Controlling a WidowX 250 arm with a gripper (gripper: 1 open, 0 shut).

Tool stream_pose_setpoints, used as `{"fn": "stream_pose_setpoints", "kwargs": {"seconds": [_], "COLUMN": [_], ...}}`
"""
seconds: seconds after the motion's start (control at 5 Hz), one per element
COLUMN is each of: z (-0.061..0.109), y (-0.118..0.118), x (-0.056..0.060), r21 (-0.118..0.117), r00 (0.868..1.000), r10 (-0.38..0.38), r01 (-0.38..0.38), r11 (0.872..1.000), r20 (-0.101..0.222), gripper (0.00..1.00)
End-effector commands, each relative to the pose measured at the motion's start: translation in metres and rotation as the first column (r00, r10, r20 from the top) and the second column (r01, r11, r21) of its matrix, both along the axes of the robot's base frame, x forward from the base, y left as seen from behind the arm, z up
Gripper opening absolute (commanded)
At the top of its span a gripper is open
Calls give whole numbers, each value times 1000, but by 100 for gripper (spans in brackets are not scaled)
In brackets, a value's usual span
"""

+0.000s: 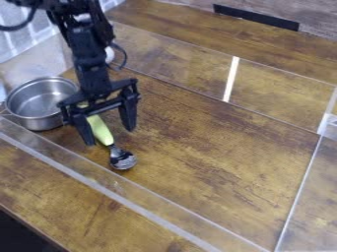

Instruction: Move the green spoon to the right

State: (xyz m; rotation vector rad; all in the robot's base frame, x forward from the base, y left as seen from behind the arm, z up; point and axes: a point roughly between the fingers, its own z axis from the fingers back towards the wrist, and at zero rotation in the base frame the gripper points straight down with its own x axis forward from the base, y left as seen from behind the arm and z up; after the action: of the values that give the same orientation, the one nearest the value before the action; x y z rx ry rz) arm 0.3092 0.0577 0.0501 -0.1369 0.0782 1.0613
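Your black pincer (104, 111) stands wide, straddling the yellow-green plastic handle of the green spoon (101, 131), which lies on the wooden surface (211, 148); its long axis runs from 11 toward 5 o'clock, its silver bowl at the 5 o'clock end.

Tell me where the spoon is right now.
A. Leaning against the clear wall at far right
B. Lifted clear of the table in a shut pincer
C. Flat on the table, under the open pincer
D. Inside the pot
C: the spoon lies flat on the table, its green handle between the spread fingers of the open pincer and its metal bowl poking out toward the camera; the pot sits apart at left.
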Motion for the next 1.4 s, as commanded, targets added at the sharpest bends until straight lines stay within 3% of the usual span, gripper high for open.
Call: {"fn": "stream_pose_setpoints", "kwargs": {"seconds": [0.0,0.2,0.4,0.6,1.0,1.2], "z": [28,15,8,14,22,53], "y": [0,18,36,58,54,57], "x": [19,20,21,26,28,25], "r21": [24,32,36,36,60,70], "r00": [996,996,992,987,959,954], "r10": [-24,39,99,135,245,240], "r01": [22,-41,-102,-139,-256,-256], "r11": [999,999,994,990,965,964], "r20": [85,77,75,92,146,181], "gripper": [100,0,0,0,0,0]}}
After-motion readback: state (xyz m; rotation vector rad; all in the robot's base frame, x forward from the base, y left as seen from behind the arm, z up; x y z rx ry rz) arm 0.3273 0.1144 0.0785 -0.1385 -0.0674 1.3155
